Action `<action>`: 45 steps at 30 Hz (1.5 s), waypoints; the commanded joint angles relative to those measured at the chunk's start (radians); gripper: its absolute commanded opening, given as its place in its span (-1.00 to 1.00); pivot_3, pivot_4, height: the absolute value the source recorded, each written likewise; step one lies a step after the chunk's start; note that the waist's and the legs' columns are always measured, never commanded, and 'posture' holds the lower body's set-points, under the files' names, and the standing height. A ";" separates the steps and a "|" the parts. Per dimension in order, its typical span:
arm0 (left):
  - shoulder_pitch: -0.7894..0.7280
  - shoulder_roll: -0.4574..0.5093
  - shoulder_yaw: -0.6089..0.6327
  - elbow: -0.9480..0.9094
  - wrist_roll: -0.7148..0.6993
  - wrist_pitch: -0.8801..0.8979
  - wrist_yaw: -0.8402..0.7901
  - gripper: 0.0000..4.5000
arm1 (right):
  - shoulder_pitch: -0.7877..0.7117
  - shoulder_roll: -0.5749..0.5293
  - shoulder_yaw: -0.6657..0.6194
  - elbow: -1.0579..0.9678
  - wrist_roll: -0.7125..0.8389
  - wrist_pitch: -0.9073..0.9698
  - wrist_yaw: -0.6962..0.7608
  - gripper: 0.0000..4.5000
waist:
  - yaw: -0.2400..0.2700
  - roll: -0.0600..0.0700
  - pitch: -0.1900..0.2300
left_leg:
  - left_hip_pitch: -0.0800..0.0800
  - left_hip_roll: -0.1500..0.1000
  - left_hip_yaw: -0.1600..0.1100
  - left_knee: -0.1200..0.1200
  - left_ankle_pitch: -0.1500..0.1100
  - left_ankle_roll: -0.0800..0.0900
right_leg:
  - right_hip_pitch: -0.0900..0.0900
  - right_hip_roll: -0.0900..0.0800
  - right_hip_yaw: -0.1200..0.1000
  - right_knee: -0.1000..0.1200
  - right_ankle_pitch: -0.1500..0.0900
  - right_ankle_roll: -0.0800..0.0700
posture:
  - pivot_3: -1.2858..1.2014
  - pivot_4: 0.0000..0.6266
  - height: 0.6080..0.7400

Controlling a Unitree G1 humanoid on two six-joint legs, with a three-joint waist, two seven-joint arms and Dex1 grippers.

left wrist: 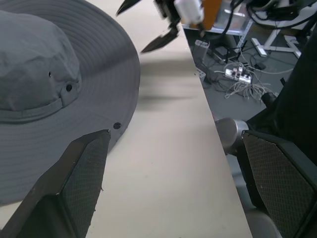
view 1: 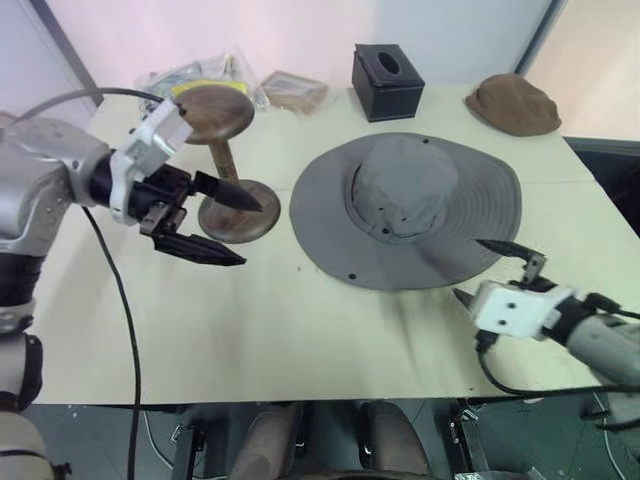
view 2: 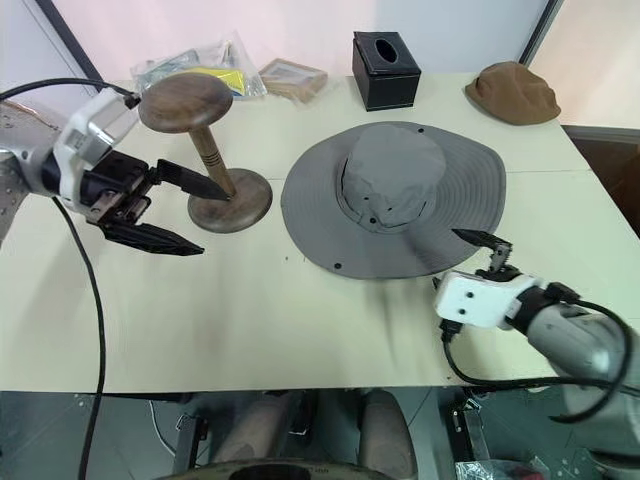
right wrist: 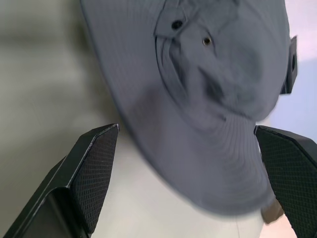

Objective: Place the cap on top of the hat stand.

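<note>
Cap [view 1: 405,208] lies flat on tabletop [view 1: 300,330], just beside hat stand [view 1: 225,160], ungrasped; both tools wide and empty, right tool [view 1: 490,270] at brim edge, left tool [view 1: 222,225] by stand base; risk: left tool knocks stand over, floppy brim slips

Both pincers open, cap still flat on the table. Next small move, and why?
Probably ease the right pincer forward onto the near edge of the cap brim. It hovers open just short of that brim, nothing held, and the cap lies beside the hat stand, whose top is bare. The left pincer is open by the stand's base.
</note>
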 commanded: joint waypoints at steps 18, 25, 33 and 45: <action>-0.072 -0.061 0.045 0.031 0.050 -0.002 -0.003 1.00 | -0.250 0.134 0.221 0.356 -0.082 -0.043 -0.201 -0.49 | -0.003 -0.003 0.001 | 0.000 0.000 -0.001 0.000 0.005 -0.007 | 0.001 0.003 0.001 0.005 0.002 0.003 | 0.03 -0.52 0.91; -0.040 -0.065 0.070 0.025 0.058 -0.005 0.010 1.00 | -0.250 0.222 0.155 0.247 0.087 0.134 -0.148 -0.98 | -0.003 -0.003 0.001 | 0.000 0.000 -0.001 0.000 0.005 -0.006 | 0.001 0.003 0.001 0.006 0.002 0.003 | 0.03 -0.52 0.91; 0.111 -0.002 0.342 -0.075 -0.058 0.144 0.189 1.00 | -0.620 0.259 -0.055 0.222 0.421 0.529 -0.088 -0.98 | -0.020 -0.003 0.001 | 0.000 0.000 -0.002 0.000 0.003 -0.003 | -0.002 0.003 0.002 0.010 0.002 0.003 | 0.03 -0.52 0.91; 0.524 0.087 0.938 -0.175 -0.127 0.308 0.452 1.00 | -1.462 0.384 0.250 0.814 0.401 0.170 -0.025 -0.98 | -0.063 -0.002 0.002 | 0.000 0.001 -0.001 -0.005 0.007 -0.010 | -0.007 0.004 0.005 0.012 0.000 -0.001 | 0.03 -0.52 0.91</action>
